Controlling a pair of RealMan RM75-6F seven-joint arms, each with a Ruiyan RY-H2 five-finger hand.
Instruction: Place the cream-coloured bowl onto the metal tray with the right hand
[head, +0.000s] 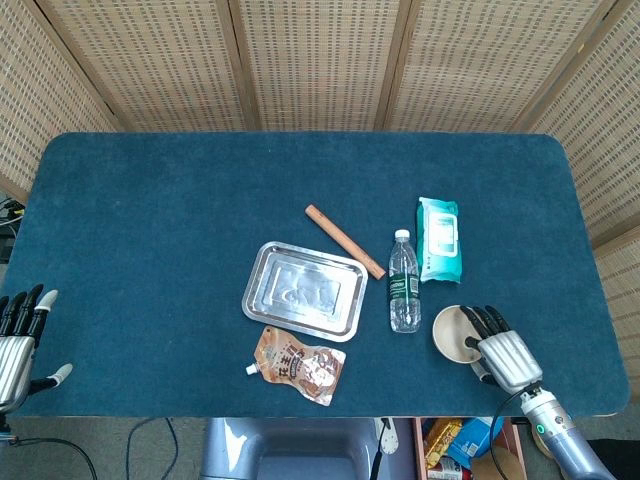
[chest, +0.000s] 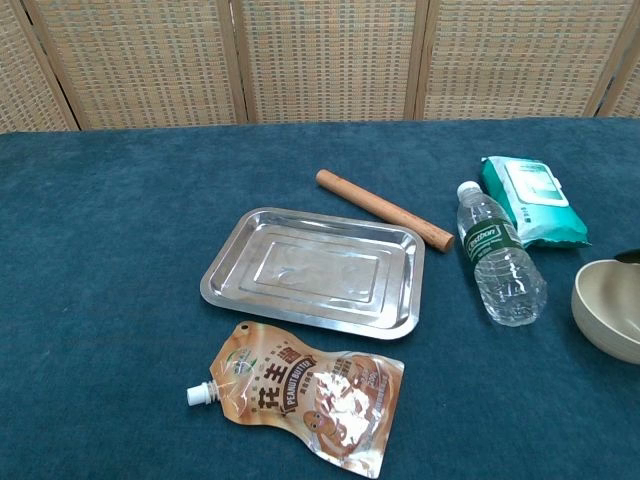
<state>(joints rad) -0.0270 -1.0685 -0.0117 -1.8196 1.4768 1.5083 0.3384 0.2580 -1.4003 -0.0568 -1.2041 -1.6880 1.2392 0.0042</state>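
The cream-coloured bowl (head: 450, 329) stands upright near the table's front right; in the chest view the bowl (chest: 610, 304) is cut off by the right edge. My right hand (head: 497, 350) lies over its right side, dark fingers (head: 480, 322) reaching across the rim into the bowl, without a closed grip. One fingertip (chest: 630, 257) shows at the chest view's right edge. The metal tray (head: 304, 291) (chest: 312, 270) lies bare at the table's middle, left of the bowl. My left hand (head: 17, 343) rests open at the front left edge.
A water bottle (head: 404, 283) lies between the tray and the bowl. A wooden stick (head: 344, 241) lies behind the tray, a wipes pack (head: 439, 238) behind the bowl, and a peanut butter pouch (head: 298, 364) in front of the tray.
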